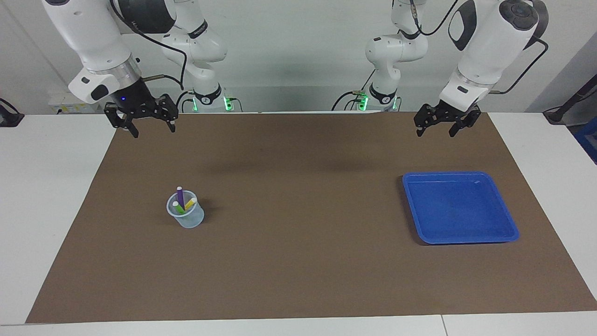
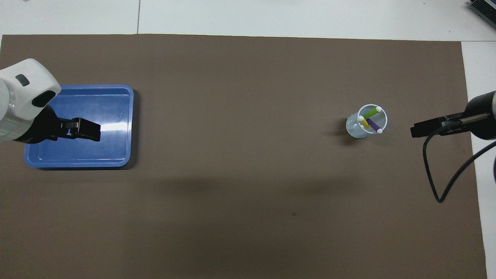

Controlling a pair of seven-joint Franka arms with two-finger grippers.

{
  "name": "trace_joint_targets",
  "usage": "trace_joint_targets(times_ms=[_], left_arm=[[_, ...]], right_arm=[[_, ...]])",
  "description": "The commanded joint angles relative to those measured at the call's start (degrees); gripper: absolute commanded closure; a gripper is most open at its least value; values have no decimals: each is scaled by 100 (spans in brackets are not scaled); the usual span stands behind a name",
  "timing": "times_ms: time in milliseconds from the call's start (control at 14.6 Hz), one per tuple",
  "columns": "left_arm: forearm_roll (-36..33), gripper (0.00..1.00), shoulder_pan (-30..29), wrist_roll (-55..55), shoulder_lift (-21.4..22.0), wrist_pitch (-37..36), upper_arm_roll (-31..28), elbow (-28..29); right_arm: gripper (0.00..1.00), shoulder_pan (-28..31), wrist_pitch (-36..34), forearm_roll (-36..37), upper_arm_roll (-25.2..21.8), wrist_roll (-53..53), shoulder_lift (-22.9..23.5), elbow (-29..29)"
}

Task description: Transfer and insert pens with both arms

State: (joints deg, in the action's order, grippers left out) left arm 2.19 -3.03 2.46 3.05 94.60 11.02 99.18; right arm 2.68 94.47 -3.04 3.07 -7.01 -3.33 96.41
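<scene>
All three pens stand together in a small clear cup (image 1: 185, 215) on the brown mat (image 1: 298, 261) that covers the counter (image 1: 51, 210), toward the right arm's end: the purple pen (image 1: 180, 198) rises tallest, the yellow pen (image 1: 190, 204) and the green pen (image 1: 178, 207) lean against the rim with their pale ends up. The blue tray (image 1: 459, 207) lies flat toward the left arm's end, well apart from the cup, and holds nothing that can be seen. That layout suggests the tray served as the pick-up place and the cup as the slot, one arm working at each end, so the insertion looks complete. The right claw (image 1: 148, 120) hangs open and empty in the air high over the mat, well clear of the cup. The left claw (image 1: 442, 123) hangs open and empty too; from above it covers part of the tray, but the facing view shows it raised, well above the tray and touching nothing. Both arms seem parked high up so that nothing can knock the upright cup or the leaning pens.
</scene>
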Motion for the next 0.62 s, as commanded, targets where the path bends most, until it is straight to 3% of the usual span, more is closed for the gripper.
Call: trace_joint_targets(times_ms=[0, 547], left_arm=[[-79, 0, 267, -123, 109, -187, -153, -4], [-96, 0, 241, -228, 117, -82, -162, -30]], right_arm=[[0, 31, -209, 137, 36, 86, -150, 18], [0, 13, -639, 137, 80, 59, -317, 63]])
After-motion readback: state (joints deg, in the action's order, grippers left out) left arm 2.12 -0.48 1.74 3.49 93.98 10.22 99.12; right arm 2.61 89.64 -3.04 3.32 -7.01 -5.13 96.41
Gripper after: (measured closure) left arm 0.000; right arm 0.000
